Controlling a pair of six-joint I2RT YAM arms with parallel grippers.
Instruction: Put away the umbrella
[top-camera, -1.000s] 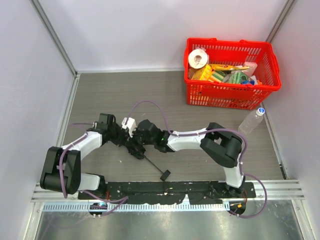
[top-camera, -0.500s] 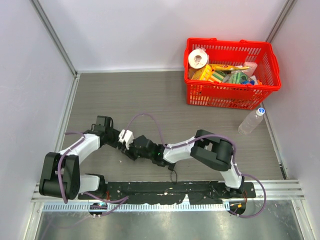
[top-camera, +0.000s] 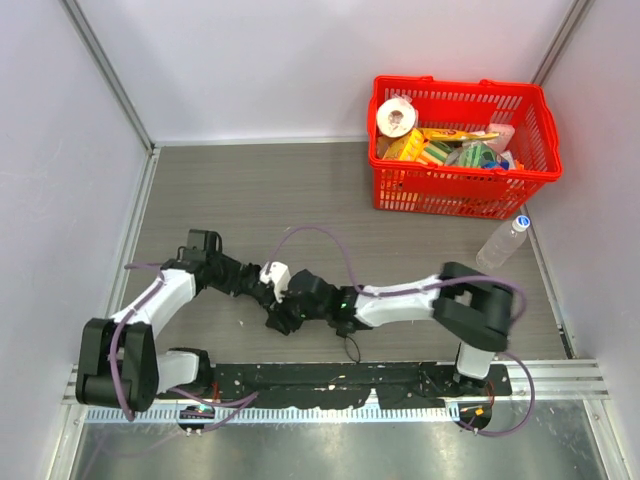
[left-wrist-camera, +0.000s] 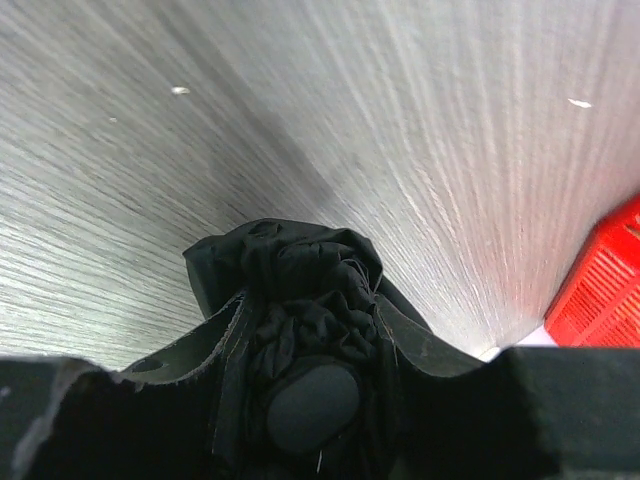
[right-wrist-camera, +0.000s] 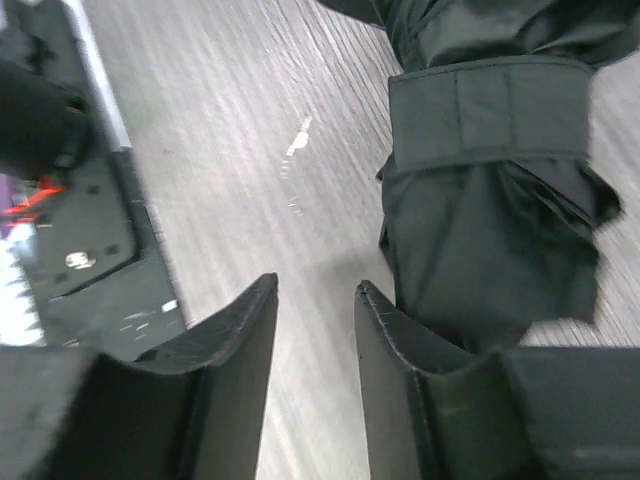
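Two arms meet low over the folded umbrella (top-camera: 283, 318), which lies at the near middle of the bench (top-camera: 250, 190).
The left arm bends at a far elbow and reaches rightward and nearer. Its left gripper (left-wrist-camera: 310, 305) is clamped on the umbrella's bunched black fabric end, with a finger pressing on each side. The right arm stretches flat and leftward across the bench. The right gripper (right-wrist-camera: 315, 288) sits close above the surface with only a narrow gap between its fingers and holds nothing. The strapped bundle lies just beside the outside of one finger.
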